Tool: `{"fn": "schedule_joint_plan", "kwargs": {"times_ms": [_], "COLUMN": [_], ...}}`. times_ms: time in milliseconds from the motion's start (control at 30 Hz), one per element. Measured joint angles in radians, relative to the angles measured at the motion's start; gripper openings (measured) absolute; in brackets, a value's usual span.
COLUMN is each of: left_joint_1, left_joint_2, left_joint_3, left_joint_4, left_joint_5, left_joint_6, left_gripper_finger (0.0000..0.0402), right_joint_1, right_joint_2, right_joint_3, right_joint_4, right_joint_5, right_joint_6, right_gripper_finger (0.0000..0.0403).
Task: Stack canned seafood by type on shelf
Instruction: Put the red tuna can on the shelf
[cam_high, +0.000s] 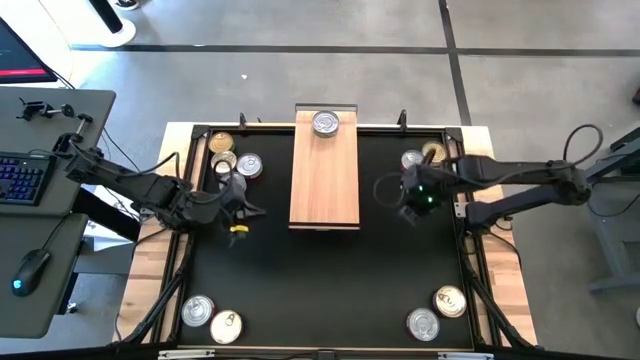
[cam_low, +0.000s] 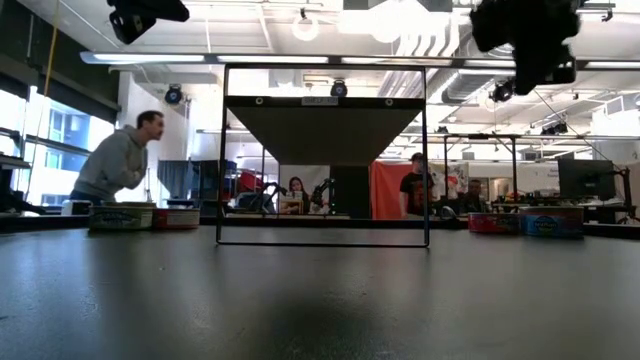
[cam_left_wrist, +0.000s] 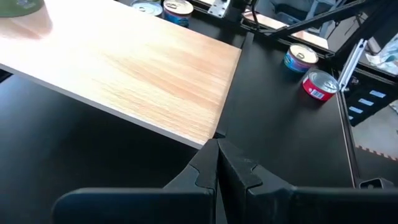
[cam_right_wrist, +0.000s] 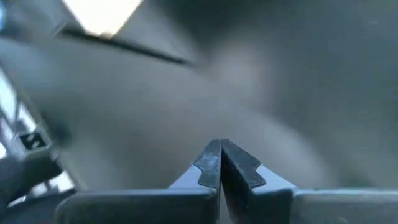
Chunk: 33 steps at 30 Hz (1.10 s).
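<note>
The shelf (cam_high: 325, 170), a light-wood plank, runs near to far over the middle of the black mat. One silver-lidded tin (cam_high: 325, 123) rests flat on its far end. Other tins of canned seafood sit on the mat: three at the far left (cam_high: 236, 160), three at the far right (cam_high: 422, 156), two at the near left (cam_high: 211, 318) and two at the near right (cam_high: 437, 311). My left gripper (cam_high: 250, 208) hangs shut and empty just left of the shelf's near end (cam_left_wrist: 205, 124). My right gripper (cam_high: 405, 205) hangs shut and empty right of the shelf, above the mat.
The mat (cam_high: 330, 280) lies inside a black frame on a pale wooden table. A desk with a keyboard (cam_high: 22, 178) and mouse stands to the left. In the low view, people stand and sit in the room beyond the table.
</note>
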Motion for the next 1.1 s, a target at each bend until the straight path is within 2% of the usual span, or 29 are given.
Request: {"fn": "schedule_joint_plan", "kwargs": {"times_ms": [267,367,467,567,700,833,1000,1100], "left_joint_1": [0.026,0.054,0.075,0.074,0.071,0.071,0.071,0.069], "left_joint_2": [0.032,0.036,0.036,0.036,0.036,0.036,0.036,0.036], "left_joint_3": [0.0,0.0,0.0,0.0,0.0,0.0,0.0,0.0], "left_joint_4": [0.029,0.058,0.039,-0.009,-0.032,-0.026,-0.041,-0.051], "left_joint_5": [0.002,0.044,0.117,0.137,0.138,0.135,0.158,0.193], "left_joint_6": [-0.024,-0.024,-0.024,-0.034,-0.092,-0.049,0.094,0.113], "left_gripper_finger": [0.0,0.0,0.0,0.0,0.0,0.0,0.0,0.0], "right_joint_1": [0.161,0.195,0.248,0.343,0.513,0.681,0.785,0.813], "right_joint_2": [0.043,0.05,0.052,0.078,0.169,0.307,0.463,0.535], "right_joint_3": [-0.01,-0.01,-0.01,-0.01,-0.01,-0.01,0.002,0.041], "right_joint_4": [0.137,0.162,0.21,0.268,0.296,0.385,0.416,0.415], "right_joint_5": [0.035,0.033,-0.014,-0.1,-0.174,-0.198,-0.199,-0.23], "right_joint_6": [0.047,0.042,0.044,0.061,0.196,0.373,0.616,0.702], "right_gripper_finger": [0.0,0.0,0.0,0.0,0.0,0.0,0.0,0.0]}}
